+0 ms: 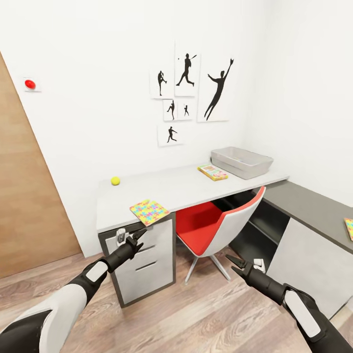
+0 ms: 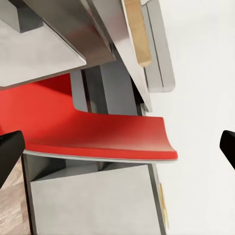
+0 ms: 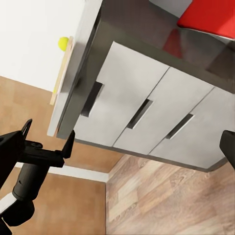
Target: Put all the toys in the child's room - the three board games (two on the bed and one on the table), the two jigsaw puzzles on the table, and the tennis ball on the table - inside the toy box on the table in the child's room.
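Note:
On the pale table [image 1: 191, 189] lie the tennis ball [image 1: 115, 181] at the left, a jigsaw puzzle [image 1: 149, 212] overhanging the front edge, and a board game [image 1: 213, 172] beside the grey toy box [image 1: 241, 162] at the far right end. A second jigsaw puzzle [image 1: 349, 228] rests on the dark side counter. My left gripper [image 1: 136, 237] [image 2: 117, 152] is open and empty, just below the overhanging puzzle, in front of the drawers. My right gripper [image 1: 234, 262] [image 3: 117, 152] hangs open and empty over the floor near the chair. The tennis ball [image 3: 63, 43] also peeks over the tabletop. The bed is out of view.
A red and white swivel chair [image 1: 215, 223] is tucked under the table's middle. The three-drawer unit [image 1: 147, 260] stands under the left end. A dark counter [image 1: 314, 208] runs along the right wall. A wooden door [image 1: 24, 196] is at the left. Wood-plank floor lies between my arms.

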Robot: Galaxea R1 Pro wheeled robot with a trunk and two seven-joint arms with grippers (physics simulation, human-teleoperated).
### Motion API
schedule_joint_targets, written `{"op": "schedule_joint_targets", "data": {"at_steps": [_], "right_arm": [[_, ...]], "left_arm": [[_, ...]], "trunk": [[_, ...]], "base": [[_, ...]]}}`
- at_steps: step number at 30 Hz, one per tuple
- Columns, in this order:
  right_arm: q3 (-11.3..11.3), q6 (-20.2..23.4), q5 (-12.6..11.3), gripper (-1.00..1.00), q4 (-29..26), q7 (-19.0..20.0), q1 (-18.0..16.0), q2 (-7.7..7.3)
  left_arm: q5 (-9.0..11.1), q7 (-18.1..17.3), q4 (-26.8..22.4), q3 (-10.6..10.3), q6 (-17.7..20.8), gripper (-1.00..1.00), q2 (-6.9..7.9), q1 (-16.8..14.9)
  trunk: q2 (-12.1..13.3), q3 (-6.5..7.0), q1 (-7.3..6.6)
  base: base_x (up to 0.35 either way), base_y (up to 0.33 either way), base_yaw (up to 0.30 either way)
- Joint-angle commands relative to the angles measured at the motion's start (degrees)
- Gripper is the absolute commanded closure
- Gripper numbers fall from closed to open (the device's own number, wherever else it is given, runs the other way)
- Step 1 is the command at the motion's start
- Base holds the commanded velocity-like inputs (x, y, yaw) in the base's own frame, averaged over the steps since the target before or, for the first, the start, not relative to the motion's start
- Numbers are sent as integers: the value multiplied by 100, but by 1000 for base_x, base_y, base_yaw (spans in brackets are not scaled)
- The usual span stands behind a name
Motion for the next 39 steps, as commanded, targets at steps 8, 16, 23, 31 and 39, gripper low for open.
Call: {"op": "schedule_joint_targets", "data": {"at_steps": [8, 16, 23, 31, 39], "right_arm": [[-4, 41, -30, -100, 1, 10, -3, -5], [-6, 41, -30, -100, 3, 10, -3, -18], [-7, 41, -30, -100, 9, 10, -4, -32], [-25, 41, -30, -100, 12, 10, -3, -40], [-81, 41, -30, -100, 18, 10, -3, -33]], "left_arm": [[53, -10, 3, -4, 44, -100, -26, -4], [45, 4, 3, -6, 56, -100, -70, -4], [45, 58, 3, -4, 58, -100, -101, -4], [52, 66, 3, 1, 58, -100, -104, -4], [53, 66, 3, -2, 58, -100, -104, -4]], "trunk": [[-3, -6, 0], [-3, -6, 0], [-3, -6, 0], [-3, -6, 0], [-3, -6, 0]], "base": [[56, -4, 0], [121, 0, 0], [11, 0, 0], [4, 0, 0], [169, 0, 0]]}}
